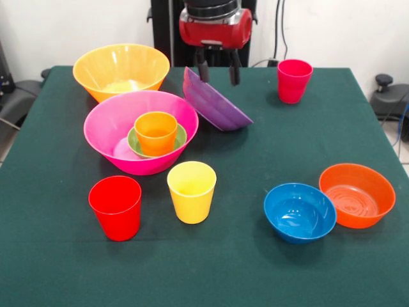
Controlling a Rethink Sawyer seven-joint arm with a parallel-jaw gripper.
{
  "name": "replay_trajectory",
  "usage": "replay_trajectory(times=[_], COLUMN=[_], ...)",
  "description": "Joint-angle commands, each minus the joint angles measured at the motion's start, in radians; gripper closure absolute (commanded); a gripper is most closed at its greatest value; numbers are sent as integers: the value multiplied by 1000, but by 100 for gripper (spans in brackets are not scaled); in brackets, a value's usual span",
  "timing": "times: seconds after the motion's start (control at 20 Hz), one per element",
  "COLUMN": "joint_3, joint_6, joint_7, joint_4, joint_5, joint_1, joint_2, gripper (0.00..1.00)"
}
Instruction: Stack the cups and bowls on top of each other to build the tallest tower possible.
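The big hot-pink bowl stands left of centre. It holds the small green bowl, and the orange cup stands upright in that. The wide purple bowl is tilted steeply on its edge just right of the pink bowl. My gripper hangs over its upper part with its fingers apart. One finger overlaps the bowl's rim; I cannot tell whether it touches. The red cup and yellow cup stand in front. The crimson-pink cup stands at the back right.
The big orange-yellow bowl sits at the back left, touching the pink bowl. The blue bowl and the medium orange bowl sit side by side at the front right. A dark green cloth covers the table.
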Motion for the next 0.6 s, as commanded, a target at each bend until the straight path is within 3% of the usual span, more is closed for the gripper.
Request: replay_trajectory(times=[0.05, 0.6], joint_3=[70, 87], joint_6=[-9, -10], joint_7=[-101, -88], joint_4=[-31, -18], joint_5=[-86, -114], joint_1=[-29, -47], joint_2=[71, 74], gripper=[0, 0])
